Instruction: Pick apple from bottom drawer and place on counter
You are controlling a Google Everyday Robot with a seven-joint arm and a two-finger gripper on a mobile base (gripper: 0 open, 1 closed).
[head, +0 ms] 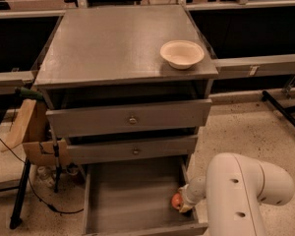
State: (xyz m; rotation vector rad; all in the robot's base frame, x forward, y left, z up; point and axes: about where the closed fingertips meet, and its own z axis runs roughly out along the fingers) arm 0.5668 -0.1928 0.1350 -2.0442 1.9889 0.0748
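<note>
Nearest the camera, the robot's white arm (246,191) fills the lower right, bending down and to the left into the cabinet's open base. At its tip the gripper (186,204) sits low inside the bottom drawer (128,195), right against the apple (176,201). The arm's end covers that side of the fruit, so whether the gripper is open or clamped on it cannot be told. The apple, red-orange with a paler patch, lies on the drawer floor in its right front part, close to the right wall, below and forward of the counter's front right corner. The bottom drawer is pulled well out past the counter's front edge, and the rest of its grey floor is bare. Above it the middle drawer (108,151) and the top drawer (103,119) stand slightly ajar, each with a small round knob (132,120) at its centre. The counter (113,43) lies flat and grey above them. A cream bowl (182,53) stands upright on it, just beside the right edge and somewhat nearer the front right corner than the back one. A cardboard box (27,127) hangs beside the cabinet, below the counter's left edge.
</note>
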